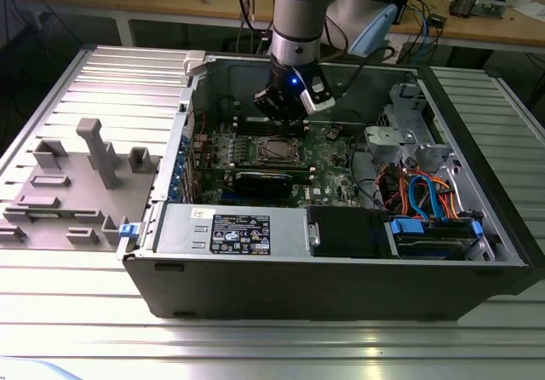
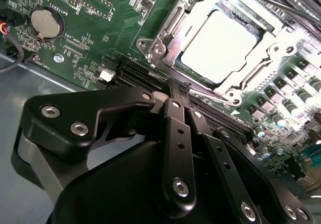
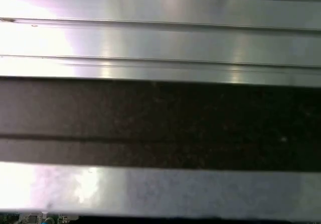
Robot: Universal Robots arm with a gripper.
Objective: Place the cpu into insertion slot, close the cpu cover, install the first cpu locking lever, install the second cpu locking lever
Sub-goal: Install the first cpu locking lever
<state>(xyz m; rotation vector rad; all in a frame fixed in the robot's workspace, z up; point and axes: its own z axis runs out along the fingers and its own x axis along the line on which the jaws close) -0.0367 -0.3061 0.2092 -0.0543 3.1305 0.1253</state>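
Gripper [image 2: 179, 91] with fingers [image 2: 176, 128] clenched, empty, just beside the cover [image 2: 168, 30], which lies flat over the cpu [image 2: 218, 45] in its slot.

— How many processors and covers?
— One cpu [image 2: 219, 45], under one cpu cover [image 2: 173, 25].
— Coin batteries?
— One coin battery [image 2: 44, 22].
— And computer cases?
— One open computer case [image 1: 324, 265], one end effector [image 2: 178, 91].
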